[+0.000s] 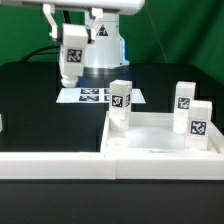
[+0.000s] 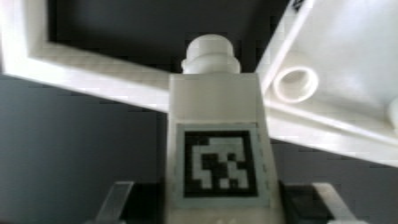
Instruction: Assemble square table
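Note:
The white square table top lies at the exterior view's right front. Three tagged white legs stand upright on it: one at its back left corner, one at the back right, one at the right. My gripper is shut on a fourth tagged leg and holds it in the air behind and to the left of the top. In the wrist view the leg sits between my fingers, tag facing the camera. A round corner socket of the top shows to the right of the leg.
The marker board lies flat behind the table top, in front of the robot base. A long white rail runs along the front. A small white piece shows at the left edge.

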Controlling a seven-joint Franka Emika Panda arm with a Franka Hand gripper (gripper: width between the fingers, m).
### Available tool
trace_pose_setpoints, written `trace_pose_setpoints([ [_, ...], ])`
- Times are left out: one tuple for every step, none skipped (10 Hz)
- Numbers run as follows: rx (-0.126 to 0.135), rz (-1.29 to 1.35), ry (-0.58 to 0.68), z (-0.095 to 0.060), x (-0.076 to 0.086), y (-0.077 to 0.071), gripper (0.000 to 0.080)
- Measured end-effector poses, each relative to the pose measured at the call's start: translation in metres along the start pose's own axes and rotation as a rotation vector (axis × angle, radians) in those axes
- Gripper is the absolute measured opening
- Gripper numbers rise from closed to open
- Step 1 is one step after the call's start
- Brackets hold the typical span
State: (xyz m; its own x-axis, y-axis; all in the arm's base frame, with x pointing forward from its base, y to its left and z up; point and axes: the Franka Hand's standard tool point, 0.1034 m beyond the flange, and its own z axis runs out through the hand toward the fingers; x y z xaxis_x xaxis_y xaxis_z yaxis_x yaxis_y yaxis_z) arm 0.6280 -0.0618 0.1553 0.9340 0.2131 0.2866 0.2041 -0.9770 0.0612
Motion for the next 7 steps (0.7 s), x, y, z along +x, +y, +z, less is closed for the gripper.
trace_pose_setpoints([
  [0.012, 0.013, -0.003, 0.011, 0.008, -0.016, 0.0290],
  [0.030, 0.035, 0.019, 0.010, 0.027, -0.037, 0.0290],
  [0.041, 0.076, 0.029, 0.001, 0.045, -0.051, 0.0290],
  [0.034, 0.060, 0.035, 0.001, 0.044, -0.048, 0.0290],
  [0.033, 0.068, 0.027, 0.004, 0.040, -0.045, 0.0290],
  [0.033, 0.068, 0.028, 0.004, 0.040, -0.045, 0.0290],
  [0.033, 0.068, 0.027, 0.004, 0.040, -0.045, 0.0290],
])
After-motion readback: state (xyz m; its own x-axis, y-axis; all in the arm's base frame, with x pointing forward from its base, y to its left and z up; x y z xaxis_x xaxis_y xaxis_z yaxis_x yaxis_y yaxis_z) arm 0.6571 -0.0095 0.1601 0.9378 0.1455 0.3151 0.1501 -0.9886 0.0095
